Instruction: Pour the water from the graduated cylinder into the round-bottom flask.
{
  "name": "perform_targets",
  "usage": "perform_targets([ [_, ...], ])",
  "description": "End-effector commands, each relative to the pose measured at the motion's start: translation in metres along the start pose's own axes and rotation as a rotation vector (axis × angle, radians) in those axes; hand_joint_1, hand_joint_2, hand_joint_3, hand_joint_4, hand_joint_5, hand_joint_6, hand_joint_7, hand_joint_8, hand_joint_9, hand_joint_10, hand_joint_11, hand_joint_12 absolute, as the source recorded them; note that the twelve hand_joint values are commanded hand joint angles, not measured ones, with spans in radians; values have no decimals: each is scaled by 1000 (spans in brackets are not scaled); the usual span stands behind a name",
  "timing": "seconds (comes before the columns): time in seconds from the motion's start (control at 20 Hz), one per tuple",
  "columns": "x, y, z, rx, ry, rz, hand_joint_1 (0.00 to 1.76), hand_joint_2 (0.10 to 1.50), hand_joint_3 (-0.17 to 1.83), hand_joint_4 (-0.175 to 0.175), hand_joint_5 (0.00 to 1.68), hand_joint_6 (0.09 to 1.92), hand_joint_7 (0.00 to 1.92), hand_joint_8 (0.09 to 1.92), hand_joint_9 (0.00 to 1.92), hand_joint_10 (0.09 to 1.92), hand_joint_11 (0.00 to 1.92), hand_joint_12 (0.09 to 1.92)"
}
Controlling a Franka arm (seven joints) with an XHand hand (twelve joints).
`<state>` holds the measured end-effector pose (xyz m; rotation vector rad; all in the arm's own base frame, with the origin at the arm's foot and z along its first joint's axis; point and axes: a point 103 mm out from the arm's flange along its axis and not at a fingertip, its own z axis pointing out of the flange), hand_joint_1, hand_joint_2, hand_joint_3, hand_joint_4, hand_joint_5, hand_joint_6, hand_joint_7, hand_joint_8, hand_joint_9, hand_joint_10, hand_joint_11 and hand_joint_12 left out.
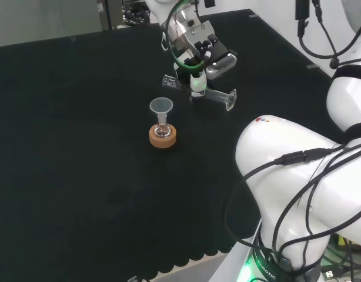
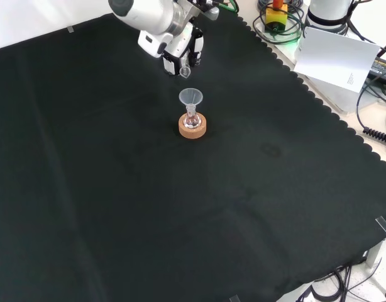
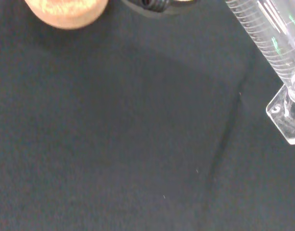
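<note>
In the head view, a round-bottom flask (image 1: 162, 128) is seated in a cork ring (image 1: 163, 137) near the middle of the cloth (image 1: 80, 176), and a funnel (image 1: 161, 107) is set in its neck. Farther off and to the right, the hand (image 1: 195, 47) is held above the cloth, with a graduated cylinder (image 1: 210, 96) gripped nearly level in its fingers, base to the right. In the front view, the cylinder's mouth (image 2: 185, 72) is placed just beyond and above the funnel (image 2: 190, 97).
</note>
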<state>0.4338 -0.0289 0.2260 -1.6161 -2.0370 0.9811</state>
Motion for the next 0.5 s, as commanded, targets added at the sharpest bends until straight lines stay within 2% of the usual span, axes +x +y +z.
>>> perform_targets([
  [0.05, -4, 4, 2, -121, 71, -57, 1503, 1041, 3, -167, 999, 723, 884, 1074, 1234, 749, 1232, 657],
  [0.25, -14, 7, 9, -176, 115, -68, 1503, 1042, 3, -167, 999, 723, 884, 1073, 1233, 750, 1231, 658],
  [0.5, -31, 11, 14, -237, 226, -110, 1503, 1042, 3, -167, 999, 723, 883, 1074, 1233, 750, 1230, 658],
])
